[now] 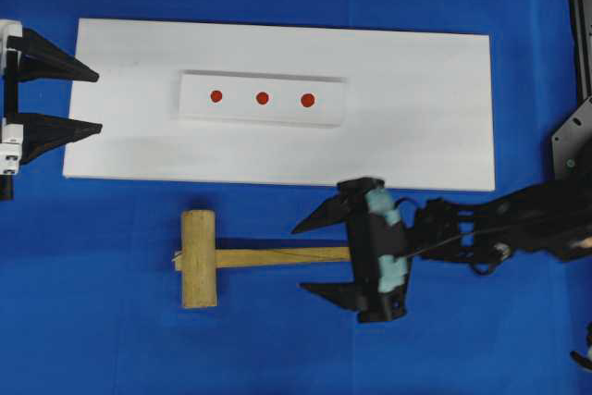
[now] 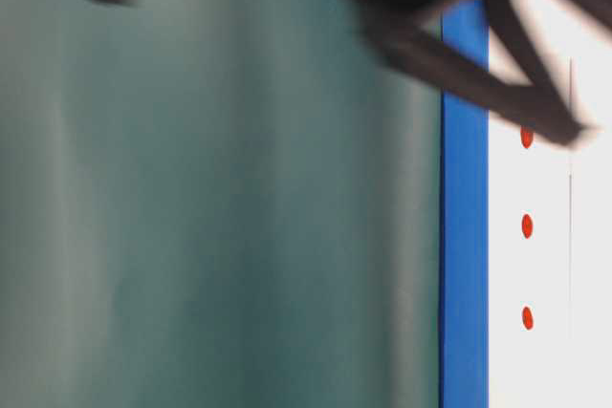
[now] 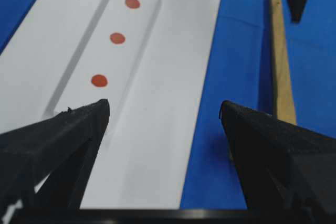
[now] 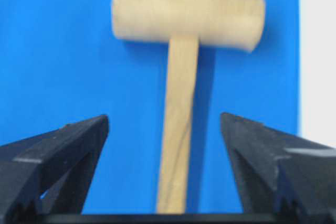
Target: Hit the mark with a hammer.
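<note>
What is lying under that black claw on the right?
The hammer's wooden handle runs between the open fingers of the right gripper, resting on the blue cloth. The gripper's body covers the handle's far end, so that part cannot be seen.

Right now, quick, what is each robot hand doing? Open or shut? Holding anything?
Left gripper: open, holding nothing, at the end of the white board.
Right gripper: open, fingers on either side of the hammer handle, not gripping it.
</note>
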Robot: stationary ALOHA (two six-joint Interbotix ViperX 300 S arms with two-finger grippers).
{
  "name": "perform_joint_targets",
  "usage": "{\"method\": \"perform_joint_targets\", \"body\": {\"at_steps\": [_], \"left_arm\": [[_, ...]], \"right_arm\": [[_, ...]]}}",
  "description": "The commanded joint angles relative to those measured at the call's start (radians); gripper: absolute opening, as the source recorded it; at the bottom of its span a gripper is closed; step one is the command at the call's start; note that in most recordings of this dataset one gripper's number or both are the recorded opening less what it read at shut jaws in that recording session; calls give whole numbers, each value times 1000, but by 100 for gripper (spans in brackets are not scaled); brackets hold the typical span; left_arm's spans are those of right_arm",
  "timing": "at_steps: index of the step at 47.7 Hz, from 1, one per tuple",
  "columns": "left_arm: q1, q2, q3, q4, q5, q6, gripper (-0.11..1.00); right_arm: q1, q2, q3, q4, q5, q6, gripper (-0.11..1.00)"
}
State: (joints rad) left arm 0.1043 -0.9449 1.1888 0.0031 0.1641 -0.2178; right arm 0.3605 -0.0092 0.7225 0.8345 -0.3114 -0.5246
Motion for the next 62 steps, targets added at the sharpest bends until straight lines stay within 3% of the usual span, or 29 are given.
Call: {"method": "perform_joint_targets", "body": {"at_steps": [1,16,39,53,62], "left_arm": [[3,5,-11,-2,-5,3,81],[3,-20,-12,-2,-8,35,81],[3,-127,6,-2,-14,224,81],[0,-202,46,-2,-14,264,81],[-3,-245,91,-2,-14,264,81]], "right_arm": [[-29,-98,-2,-3,37,-32,76],[-195,-336,69,-5,199,-138,76],[-397,-730,282,-29,367,-209,76],[-456,-905,472,-28,356,-213,76],[-454,-968,586,28,264,-209,76]]}}
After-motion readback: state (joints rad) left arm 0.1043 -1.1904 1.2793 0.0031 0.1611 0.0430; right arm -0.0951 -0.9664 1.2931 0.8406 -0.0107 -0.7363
